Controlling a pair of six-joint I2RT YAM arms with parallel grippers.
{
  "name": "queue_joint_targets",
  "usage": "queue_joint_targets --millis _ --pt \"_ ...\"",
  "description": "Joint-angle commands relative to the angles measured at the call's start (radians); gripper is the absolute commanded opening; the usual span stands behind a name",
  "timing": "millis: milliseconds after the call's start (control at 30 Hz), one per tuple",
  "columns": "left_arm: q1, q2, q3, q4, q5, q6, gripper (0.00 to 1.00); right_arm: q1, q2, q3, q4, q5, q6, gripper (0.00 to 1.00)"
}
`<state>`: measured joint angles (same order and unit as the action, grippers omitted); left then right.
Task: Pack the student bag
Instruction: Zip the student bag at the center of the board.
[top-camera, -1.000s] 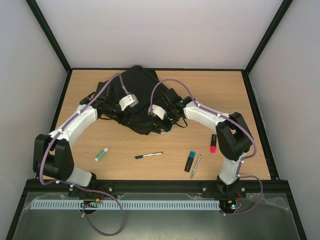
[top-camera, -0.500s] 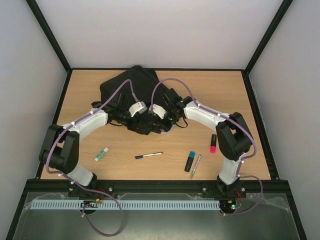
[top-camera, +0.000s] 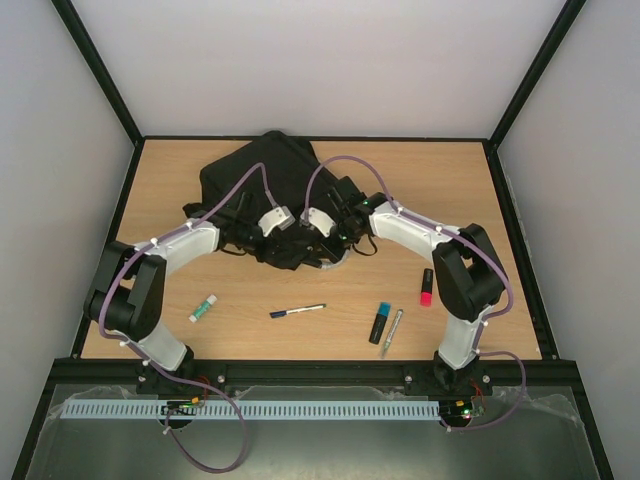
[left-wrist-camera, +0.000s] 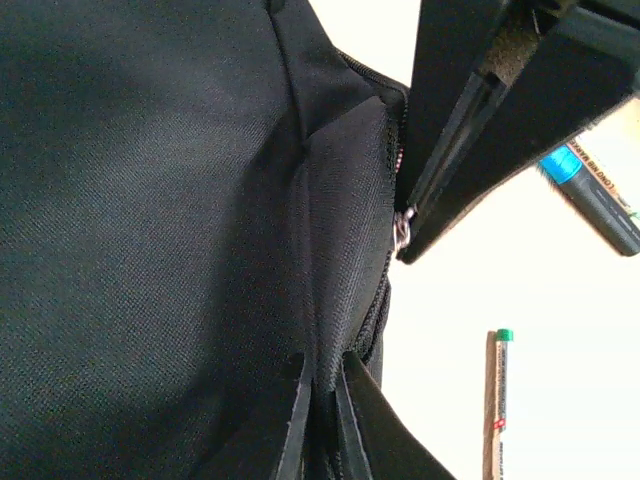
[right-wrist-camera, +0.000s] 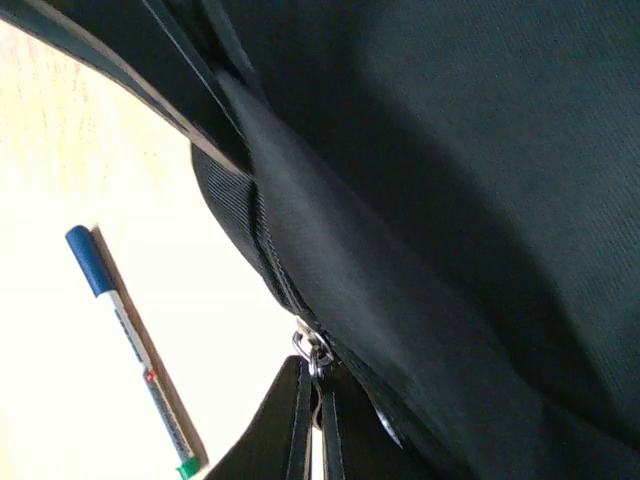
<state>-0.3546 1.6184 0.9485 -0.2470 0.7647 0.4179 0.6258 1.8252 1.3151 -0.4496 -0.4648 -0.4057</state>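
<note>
Basically, student bag (top-camera: 285, 160) sits at 11 o'clock on the tabletop (top-camera: 450, 190); left hand (left-wrist-camera: 322, 420) is pinched tight on a fold of its fabric, right hand (right-wrist-camera: 312, 425) clamped on its zip pull (right-wrist-camera: 312, 350)

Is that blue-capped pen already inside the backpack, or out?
Out. The pen lies flat on the table, on the near side of the student bag and clearly apart from it.

Counted on one wooden table (top-camera: 480, 190): one black student bag (top-camera: 270, 165), two robot arms (top-camera: 180, 243) (top-camera: 405, 228), two highlighters (top-camera: 380, 322) (top-camera: 426, 288), two pens (top-camera: 297, 311) (top-camera: 392, 331), one green-capped stick (top-camera: 203, 308).
</note>
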Motion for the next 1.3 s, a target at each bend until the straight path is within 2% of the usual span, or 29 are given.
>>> queue_joint_targets --millis 0,167,400,700,767,900,967,1133,1267 --pt "0.018 -0.022 0.011 -0.086 -0.02 0.066 0.05 -0.049 -0.019 -0.039 -0.057 -0.026 -0.037 0.01" --pt "0.051 -0.065 0.013 -0.194 -0.045 0.175 0.03 -0.142 0.002 -0.059 -0.138 -0.041 -0.068 0.01" --pt "0.134 -0.115 -0.01 -0.328 -0.096 0.325 0.03 -0.231 0.028 -0.045 -0.154 -0.011 -0.096 0.01" --pt "0.369 -0.1 0.055 -0.427 -0.139 0.438 0.06 -0.239 0.07 0.004 -0.165 -0.022 -0.107 0.01" --pt "0.385 -0.095 0.074 -0.437 -0.127 0.441 0.12 -0.234 0.082 0.017 -0.166 -0.032 -0.1 0.01" --pt "0.384 -0.112 0.096 -0.439 -0.061 0.399 0.42 -0.208 0.097 0.045 -0.172 -0.034 -0.086 0.01" --pt "0.378 -0.128 0.111 -0.439 -0.012 0.377 0.52 -0.19 0.093 0.05 -0.171 -0.03 -0.078 0.01" --pt "0.299 -0.12 0.162 -0.442 0.07 0.314 0.6 -0.147 0.053 0.046 -0.162 -0.041 -0.032 0.01" --pt "0.218 -0.065 0.19 -0.403 0.116 0.22 0.63 -0.114 -0.001 0.036 -0.172 -0.083 -0.016 0.01"
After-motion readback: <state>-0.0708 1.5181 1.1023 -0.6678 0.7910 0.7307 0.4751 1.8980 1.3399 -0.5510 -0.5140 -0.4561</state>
